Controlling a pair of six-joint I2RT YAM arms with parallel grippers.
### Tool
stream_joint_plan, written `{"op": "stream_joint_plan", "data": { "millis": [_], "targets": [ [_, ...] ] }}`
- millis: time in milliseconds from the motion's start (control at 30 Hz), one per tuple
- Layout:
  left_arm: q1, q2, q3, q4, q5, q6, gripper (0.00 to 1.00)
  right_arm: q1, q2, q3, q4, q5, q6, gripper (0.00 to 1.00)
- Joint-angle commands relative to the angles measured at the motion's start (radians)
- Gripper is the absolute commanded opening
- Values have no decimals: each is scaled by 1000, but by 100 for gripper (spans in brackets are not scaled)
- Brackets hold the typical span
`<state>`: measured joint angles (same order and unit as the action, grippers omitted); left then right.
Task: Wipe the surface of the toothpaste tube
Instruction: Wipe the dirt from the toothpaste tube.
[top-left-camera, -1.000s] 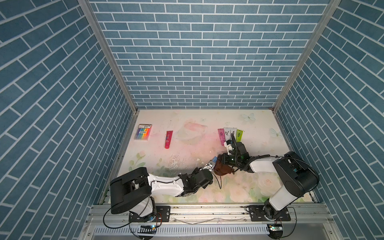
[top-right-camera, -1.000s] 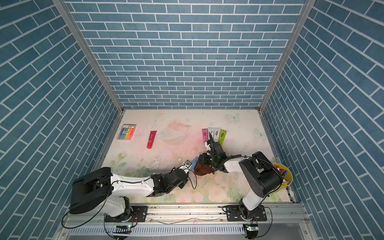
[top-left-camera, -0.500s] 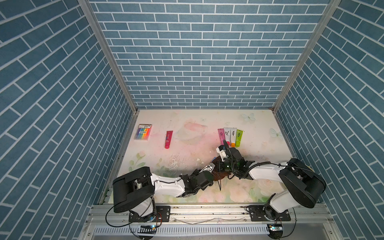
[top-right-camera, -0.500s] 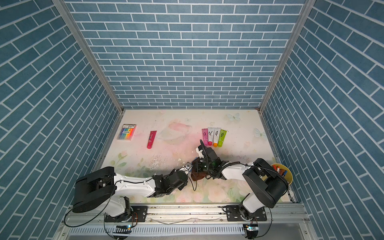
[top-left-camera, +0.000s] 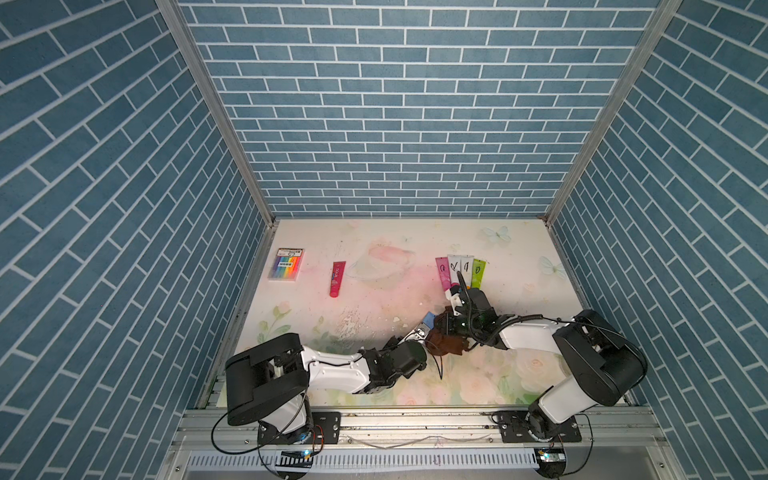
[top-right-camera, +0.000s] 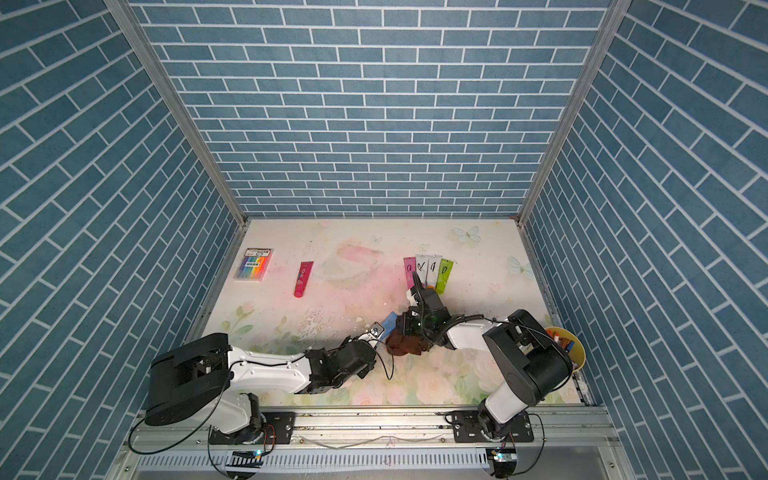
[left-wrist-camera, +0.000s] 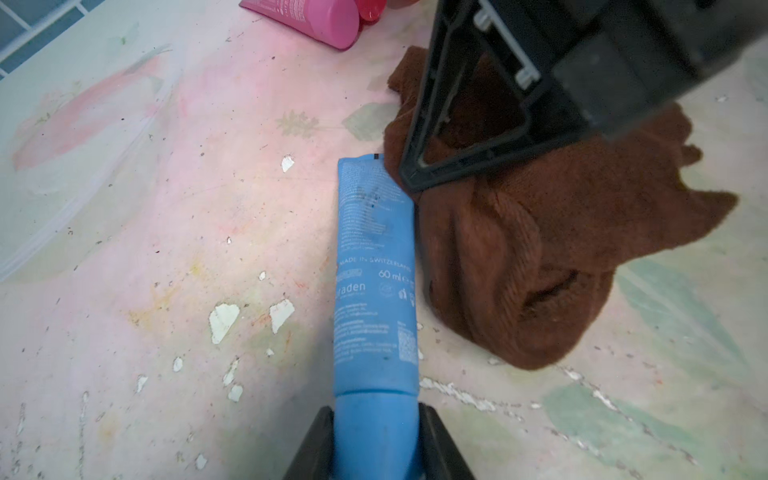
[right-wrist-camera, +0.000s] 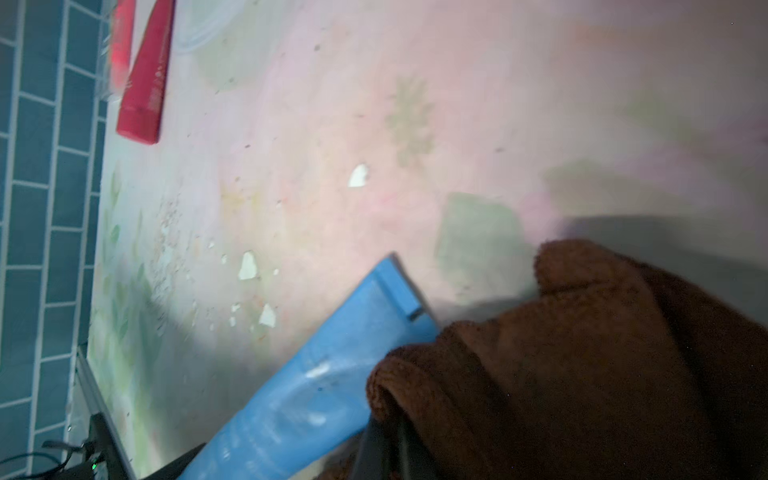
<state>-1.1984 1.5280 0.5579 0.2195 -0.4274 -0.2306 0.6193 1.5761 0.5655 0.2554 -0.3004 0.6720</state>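
Left hand (left-wrist-camera: 376, 440) gripping, arm low; right hand (top-left-camera: 441, 329) clenched, forearm extended inward.

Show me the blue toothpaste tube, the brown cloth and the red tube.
blue toothpaste tube (left-wrist-camera: 376, 266): left wrist view, printed body.
brown cloth (left-wrist-camera: 540, 257): left wrist view, bunched middle.
red tube (top-left-camera: 337, 277): in a top view, mid-body.

In both top views we look steeply down from high above the near edge, taking in the whole surface (top-left-camera: 374, 257). Our two wrist views hang close over it from different sides, sharing the blue tube (left-wrist-camera: 374, 270) and brown cloth (left-wrist-camera: 519, 249).
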Motion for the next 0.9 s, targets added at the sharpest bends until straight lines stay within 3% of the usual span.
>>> {"op": "stream_joint_plan", "data": {
  "millis": [0,133,400,867],
  "targets": [
    [-3,-10,16,32,-20,4,0,-34,13,-44,-199,187,-41,0],
    [-4,-5,19,34,-17,5,0,-3,-51,-69,-111,41,-43,0],
    [-8,13,28,32,-7,9,0,146,-203,-44,-70,-54,-18,0],
    [-18,31,36,33,12,13,0,149,-101,14,28,-67,-22,0]
  ]
}}
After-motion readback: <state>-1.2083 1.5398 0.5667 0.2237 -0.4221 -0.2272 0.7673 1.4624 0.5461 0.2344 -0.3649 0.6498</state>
